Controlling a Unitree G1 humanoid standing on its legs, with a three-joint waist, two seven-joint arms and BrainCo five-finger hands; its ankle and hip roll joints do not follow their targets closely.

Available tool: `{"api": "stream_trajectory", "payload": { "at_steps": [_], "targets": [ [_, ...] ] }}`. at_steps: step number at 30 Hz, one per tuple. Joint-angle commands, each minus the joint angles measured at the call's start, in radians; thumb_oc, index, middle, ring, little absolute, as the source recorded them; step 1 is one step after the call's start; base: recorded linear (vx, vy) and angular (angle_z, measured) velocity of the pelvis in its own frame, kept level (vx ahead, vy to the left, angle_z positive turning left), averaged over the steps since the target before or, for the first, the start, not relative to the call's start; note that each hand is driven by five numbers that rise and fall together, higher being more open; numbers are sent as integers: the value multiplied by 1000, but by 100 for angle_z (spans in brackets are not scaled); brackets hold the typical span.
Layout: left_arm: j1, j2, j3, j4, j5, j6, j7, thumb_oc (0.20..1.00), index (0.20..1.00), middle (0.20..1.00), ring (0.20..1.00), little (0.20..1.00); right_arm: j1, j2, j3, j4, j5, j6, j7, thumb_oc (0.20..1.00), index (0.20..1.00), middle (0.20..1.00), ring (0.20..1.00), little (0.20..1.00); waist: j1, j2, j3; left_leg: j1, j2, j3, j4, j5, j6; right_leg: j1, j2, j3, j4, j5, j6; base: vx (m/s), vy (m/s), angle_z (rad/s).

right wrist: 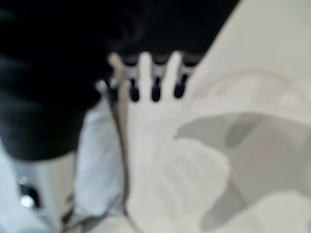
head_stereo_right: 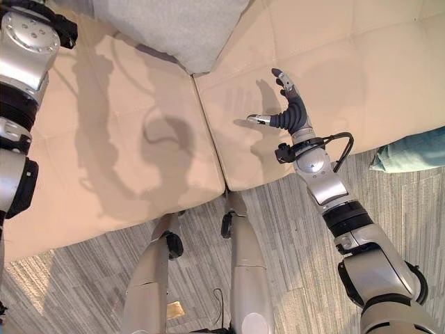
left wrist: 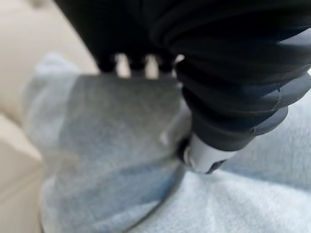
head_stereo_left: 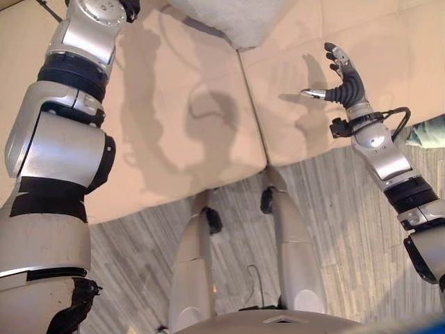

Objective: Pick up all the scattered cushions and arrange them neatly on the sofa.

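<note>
The left wrist view shows the left hand [left wrist: 233, 97] pinching the grey cushion [left wrist: 112, 160]; right hand [head_stereo_right: 290, 106] spread open above the sofa [head_stereo_right: 125, 83].

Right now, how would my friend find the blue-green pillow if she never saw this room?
Start at the big cream sofa. Follow its front edge toward the robot's right, past the open right robot hand, down to the striped grey floor. The blue-green cushion lies there by the sofa, teal and on the floor, unlike the pale grey cushion up on the seat.
</note>
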Motion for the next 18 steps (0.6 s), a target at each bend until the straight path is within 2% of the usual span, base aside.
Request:
{"api": "stream_trajectory", "payload": {
  "at_steps": [1, 7, 14, 15, 16, 17, 18],
  "targets": [
    [161, -72, 36, 43, -88, -4, -7, 200, 200, 200, 200, 200, 69, 60, -53, 41, -26, -36, -28, 1000, 1000, 1000, 1000, 1000, 12, -25, -107, -31, 80, -84, 58, -84, -116, 141, -93, 16, -188, 61, 225, 0, 0, 0],
    [327, -147, 125, 20, -132, -10, -10, 200, 200, 200, 200, 200, 75, 78, -75, 39, -33, -35, -51, 1000, 1000, 1000, 1000, 1000, 27, -28, -97, -15, 80, -88, 49, -78, -121, 151, -88, 13, -182, 52, 216, -2, -3, 1],
    [455, -253, 170, 14, -138, -8, -13, 200, 200, 200, 200, 200, 71, 98, -90, 44, -37, -37, -68, 1000, 1000, 1000, 1000, 1000, 36, -40, -84, -15, 86, -96, 52, -75, -128, 152, -80, 6, -180, 47, 206, -2, -9, 1],
    [470, -273, 171, 12, -143, -6, -14, 536, 536, 536, 536, 536, 66, 102, -88, 43, -40, -35, -70, 1000, 1000, 1000, 1000, 1000, 36, -44, -82, -15, 90, -98, 53, -74, -129, 151, -78, 5, -179, 46, 204, 0, 0, 0],
    [470, -274, 171, 11, -143, -6, -13, 592, 592, 592, 592, 592, 66, 101, -87, 43, -40, -35, -71, 1000, 1000, 1000, 1000, 1000, 36, -44, -82, -15, 90, -98, 53, -74, -129, 151, -78, 5, -179, 45, 203, -1, -31, -1],
    [473, -282, 171, 9, -151, -7, -14, 944, 944, 944, 944, 944, 64, 103, -86, 44, -40, -36, -71, 1000, 1000, 1000, 1000, 1000, 36, -45, -82, -15, 91, -99, 51, -73, -129, 152, -77, 4, -180, 45, 202, 0, 0, 0],
    [472, -289, 169, 6, -156, -9, -16, 1000, 1000, 1000, 1000, 1000, 60, 103, -85, 46, -40, -35, -73, 1000, 1000, 1000, 1000, 1000, 36, -46, -81, -15, 91, -101, 50, -72, -130, 151, -76, 4, -180, 45, 202, -7, -36, -1]
  ]
}}
